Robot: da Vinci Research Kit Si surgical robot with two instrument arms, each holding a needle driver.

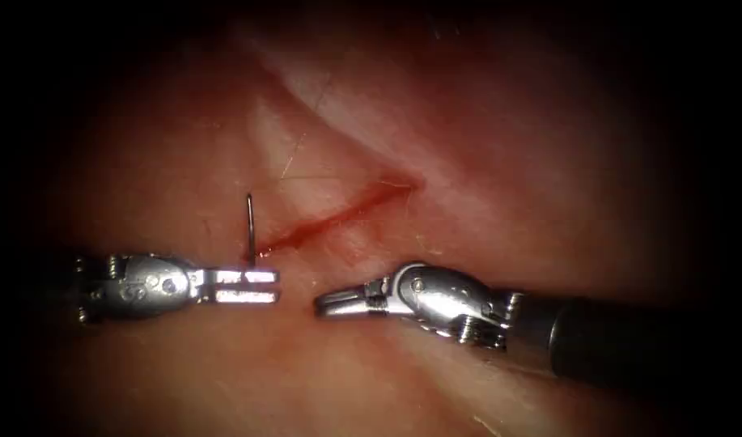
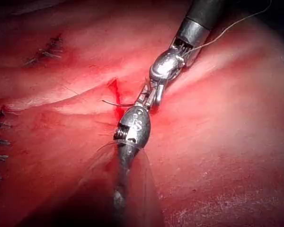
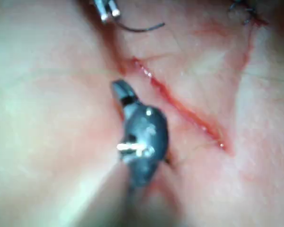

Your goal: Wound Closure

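Note:
The cut (image 1: 338, 214) runs as a red line up and to the right across the tissue (image 1: 484, 162). My left tool (image 1: 275, 286) lies just below the cut's left end, shut on the curved needle (image 1: 249, 222) near one end of its curve. The rest of the needle rises free above the tissue. In the right wrist view the needle (image 3: 142, 28) arcs away from the left jaws, clear of the surface. My right tool (image 1: 326, 305) lies a short gap to the right, tip to tip with the left, shut on nothing I can see. A thin thread (image 2: 227, 27) trails past its shaft.
Older stitched lines (image 2: 45, 49) show on the tissue away from this cut, with dark knots (image 3: 241, 12) beyond its far end. Red fluid lines the cut (image 3: 180, 104). Fine pale hairs lie on the tissue surface.

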